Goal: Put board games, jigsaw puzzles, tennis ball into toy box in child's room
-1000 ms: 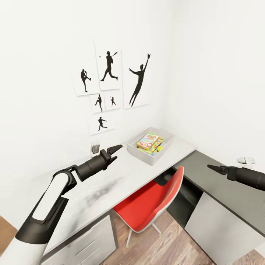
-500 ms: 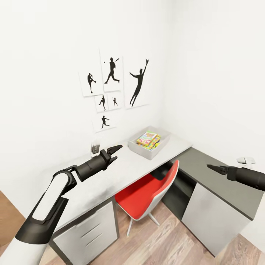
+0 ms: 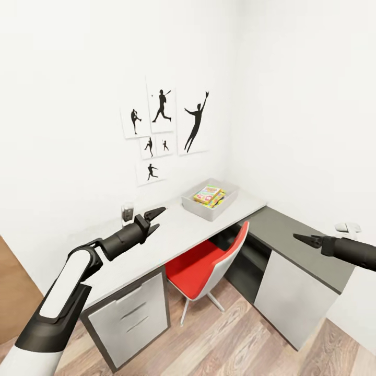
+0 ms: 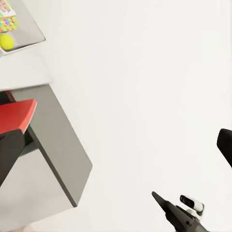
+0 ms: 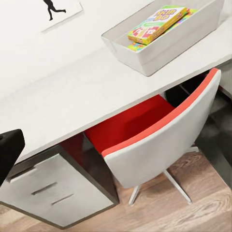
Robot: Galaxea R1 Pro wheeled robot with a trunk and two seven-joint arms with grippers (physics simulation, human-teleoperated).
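1 toy box (image 3: 210, 202) at table's (image 3: 172, 235) far end: 1 SKIP-BO game (image 5: 155, 23) topmost, 1 tennis ball (image 4: 6, 41) beside. 1 red chair (image 3: 209, 266) tucked under. 6 silhouette pictures (image 3: 167, 125) above. Left gripper (image 3: 154, 218) wide open, empty; right gripper (image 3: 302, 238) empty, jaw gap unclear.

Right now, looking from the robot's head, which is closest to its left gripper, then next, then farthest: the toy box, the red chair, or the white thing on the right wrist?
1. Red chair, just right of the left gripper, tucked under the table.
2. Toy box, farther along the table.
3. White thing, across on the right wrist by the right gripper.
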